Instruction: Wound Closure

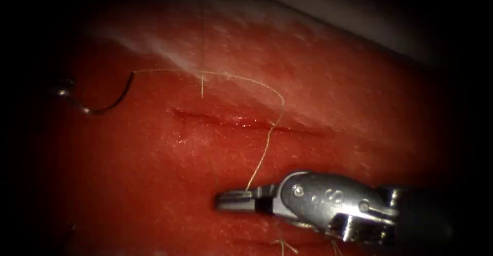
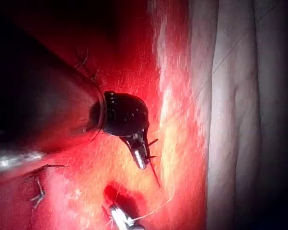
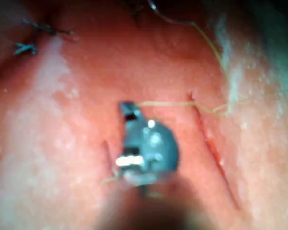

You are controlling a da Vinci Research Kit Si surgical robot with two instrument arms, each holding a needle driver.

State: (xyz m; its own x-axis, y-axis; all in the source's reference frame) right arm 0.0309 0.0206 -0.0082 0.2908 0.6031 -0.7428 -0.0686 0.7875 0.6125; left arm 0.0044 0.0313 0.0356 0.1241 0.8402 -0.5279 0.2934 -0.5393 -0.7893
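- The right arm's tool [image 1: 233, 200] comes in from the right of the endoscope view and lies below the cut, its jaws closed on the thread [image 1: 264, 153]; in the right wrist view the same tool [image 3: 127, 109] has the thread [image 3: 165, 103] running away from its tip.
- From those jaws the thread climbs across the cut [image 1: 246, 123], arches over the tissue [image 1: 359, 112] above it and runs left to the needle [image 1: 110, 102].
- The needle is up and to the left of the cut, well apart from the right tool. The left tool's jaws hold it, and I cannot tell whether any of it is in the tissue.
- The left wrist view shows the left arm's tool [image 2: 141, 155] over the tissue [image 2: 182, 143] with a dark tip beside the cut [image 2: 155, 177]; its jaws are closed on the needle.
- Short cut ends of thread [image 1: 285, 245] lie on the tissue below the right tool.
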